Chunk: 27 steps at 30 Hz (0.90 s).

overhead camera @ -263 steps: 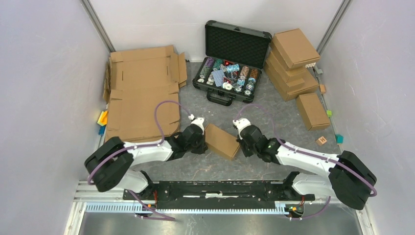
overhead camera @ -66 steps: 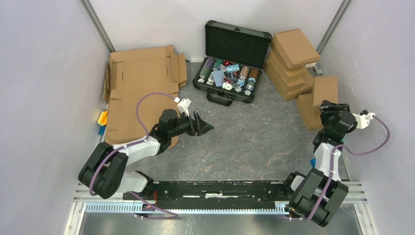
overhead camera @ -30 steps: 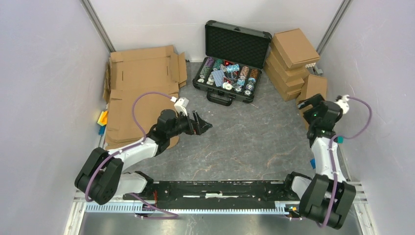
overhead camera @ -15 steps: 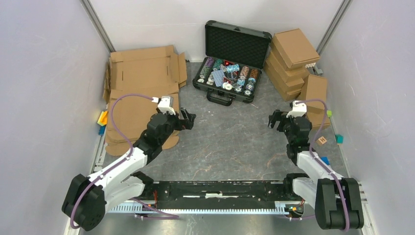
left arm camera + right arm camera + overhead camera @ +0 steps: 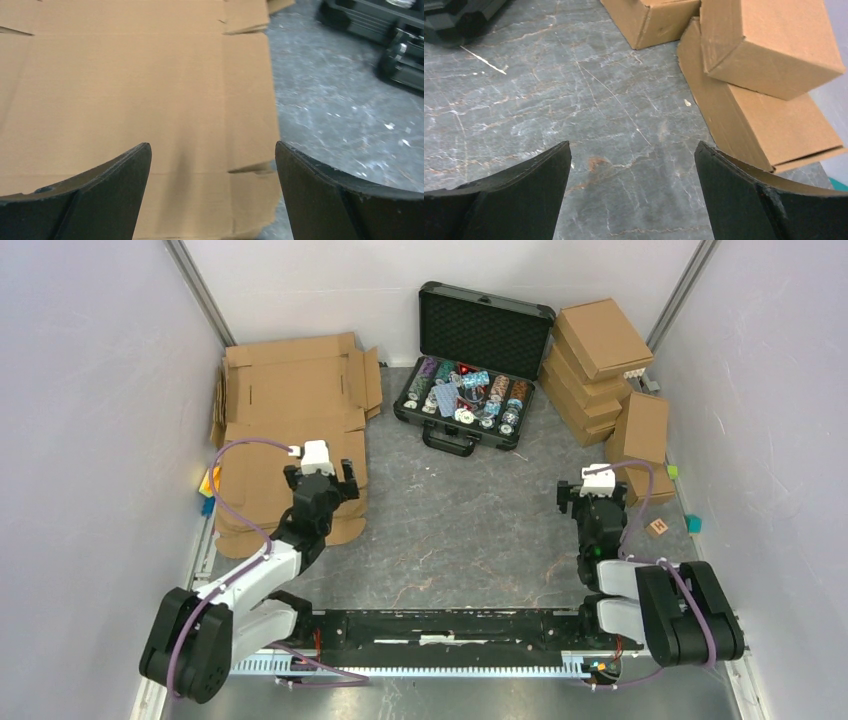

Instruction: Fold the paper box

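Pulling back, I leave the box (image 5: 641, 427) by the stack (image 5: 600, 345); left gripper (image 5: 212, 146) and right gripper (image 5: 632, 145) gape wide, empty, so this fold looks finished.

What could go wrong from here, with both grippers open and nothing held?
1. The paper box rests tilted on a second folded box; it may slide off.
2. The open left gripper hovers over the stacked flat cardboard sheets; closing on an edge could lift several sheets or shift the stack.
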Tool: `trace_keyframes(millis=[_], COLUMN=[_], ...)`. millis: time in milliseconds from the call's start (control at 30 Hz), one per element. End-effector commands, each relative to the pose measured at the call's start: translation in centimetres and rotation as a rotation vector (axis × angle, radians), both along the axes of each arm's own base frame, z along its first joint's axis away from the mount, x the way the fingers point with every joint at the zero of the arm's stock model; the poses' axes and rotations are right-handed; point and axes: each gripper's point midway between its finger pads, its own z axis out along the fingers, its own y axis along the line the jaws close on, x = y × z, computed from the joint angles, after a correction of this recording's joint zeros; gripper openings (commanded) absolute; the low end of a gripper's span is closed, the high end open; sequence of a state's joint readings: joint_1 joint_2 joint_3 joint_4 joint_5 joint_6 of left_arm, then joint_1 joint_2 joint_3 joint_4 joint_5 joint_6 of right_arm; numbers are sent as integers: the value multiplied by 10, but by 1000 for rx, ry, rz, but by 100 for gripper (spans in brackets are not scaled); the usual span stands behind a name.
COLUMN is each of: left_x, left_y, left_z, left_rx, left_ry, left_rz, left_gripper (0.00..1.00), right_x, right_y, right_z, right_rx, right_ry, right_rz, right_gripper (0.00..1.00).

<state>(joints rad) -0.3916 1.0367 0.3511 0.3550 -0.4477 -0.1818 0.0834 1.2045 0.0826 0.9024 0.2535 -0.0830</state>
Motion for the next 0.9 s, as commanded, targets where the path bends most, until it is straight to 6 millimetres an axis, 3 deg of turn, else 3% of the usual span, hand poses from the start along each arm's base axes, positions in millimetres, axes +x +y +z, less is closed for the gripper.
trace_keyframes(millis=[0, 100, 233, 433, 567, 633, 700, 767, 867], left_x=[18, 14, 14, 27, 33, 32, 37, 51, 49], left_y=[28, 39, 52, 46, 46, 45, 49, 59, 61], left_z=[33, 23, 5, 4, -11, -10, -23, -23, -24], left_rx=[54, 94, 112, 114, 123, 132, 123, 114, 105], left_ry=[-112, -184, -208, -214, -256, -282, -184, -164, -159], left_rz=[87, 77, 89, 12, -26, -38, -11, 55, 63], left_gripper=[100, 99, 96, 92, 89, 92, 100, 100, 100], right_x=[-12, -15, -20, -17, -18, -18, -17, -17, -16], right_y=[-12, 0, -5, -6, -5, -3, -2, -1, 0], right_z=[12, 13, 14, 10, 11, 12, 12, 11, 10], right_rx=[-59, -80, -68, -70, -70, -77, -79, -78, -78], right_ry=[-125, -158, -172, -150, -157, -159, -155, -153, -150], right_rz=[-46, 39, 4, 1, 7, 19, 28, 31, 37], right_gripper=[98, 98, 98, 98, 98, 98, 98, 98, 98])
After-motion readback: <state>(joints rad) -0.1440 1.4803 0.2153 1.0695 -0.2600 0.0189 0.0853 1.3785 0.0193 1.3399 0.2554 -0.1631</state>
